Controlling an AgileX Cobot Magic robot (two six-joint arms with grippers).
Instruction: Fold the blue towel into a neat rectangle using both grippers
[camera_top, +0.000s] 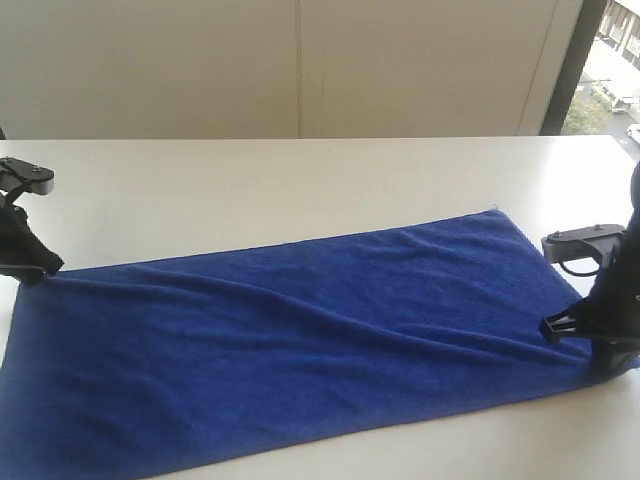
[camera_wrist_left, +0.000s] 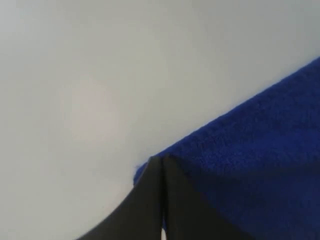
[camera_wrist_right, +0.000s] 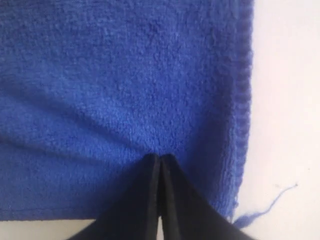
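The blue towel (camera_top: 300, 340) lies spread open in a single layer on the white worktop (camera_top: 250, 190). It slants across the surface, and a long soft ridge runs through the cloth from one end effector towards the other.

At the towel's far left corner, the left end effector (camera_top: 44, 268) has its jaws pressed together, with the tips right on that corner. It appears to pinch the cloth there. At the towel's opposite short end, just inside the hem by the near corner, the right end effector (camera_top: 552, 327) is closed too. Creases gather into its tips, so I judge it has cloth nipped as well. A loose thread (camera_wrist_right: 280, 195) trails off the towel's corner beside it.

No fold is made yet, so this reads as the grasp before the first fold. The two holds are on diagonal corners. The next move therefore calls for an even pull to flatten the ridge, then letting go of both corners with the towel still spread open.
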